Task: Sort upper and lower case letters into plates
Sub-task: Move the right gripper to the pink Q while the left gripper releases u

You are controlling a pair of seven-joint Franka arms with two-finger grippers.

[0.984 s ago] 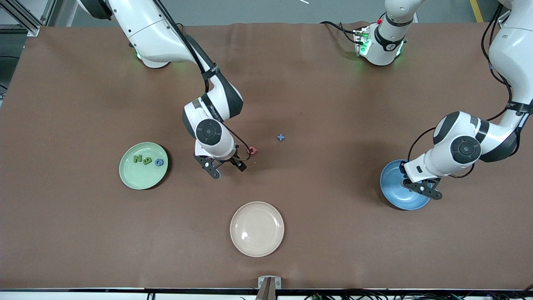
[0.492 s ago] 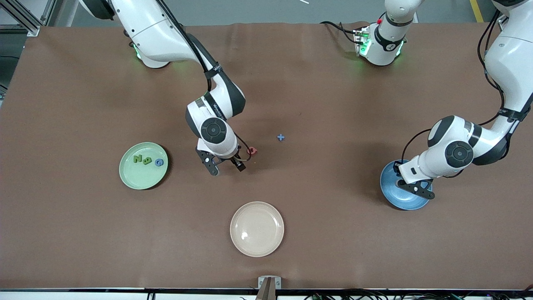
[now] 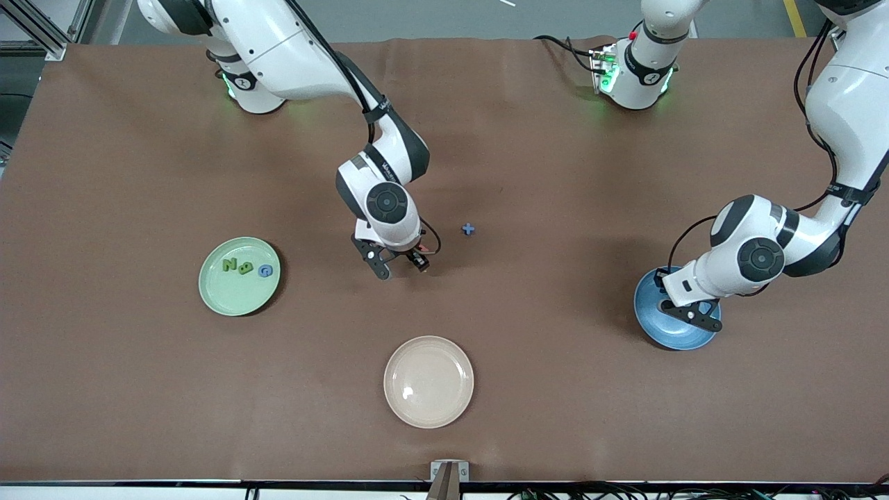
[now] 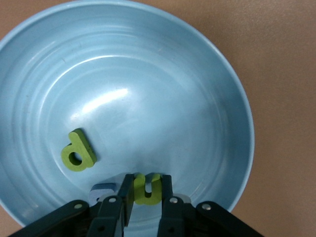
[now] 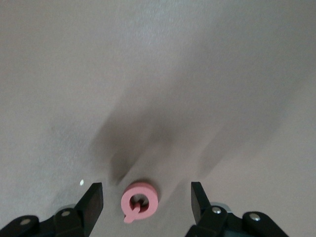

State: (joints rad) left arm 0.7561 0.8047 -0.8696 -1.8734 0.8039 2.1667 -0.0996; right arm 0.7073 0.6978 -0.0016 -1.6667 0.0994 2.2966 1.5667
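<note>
Two plates take the letters, and I have a gripper over each part of the job. My left gripper (image 4: 146, 197) hangs just over the blue plate (image 3: 677, 333) at the left arm's end of the table, its fingers pressed onto a green n (image 4: 147, 187) held low inside the plate's rim. In that plate lie a green p (image 4: 78, 150) and, partly hidden under my fingers, a blue letter (image 4: 101, 190) I cannot read.

My right gripper (image 5: 146, 203) is low over the middle of the table (image 3: 555, 173), fingers spread wide, with the pink Q (image 5: 139, 201) lying flat on the cloth between them and touching neither. From the front the Q is mostly hidden under that gripper (image 3: 399, 262).

A blue x (image 3: 469, 229) lies on the cloth near my right gripper, toward the left arm's end. The green plate (image 3: 219, 295) sits toward the right arm's end and holds a green N (image 3: 229, 264), a green B (image 3: 245, 268) and a blue G (image 3: 265, 271) in a row. A cream plate (image 3: 428, 410) sits nearest the front camera.
</note>
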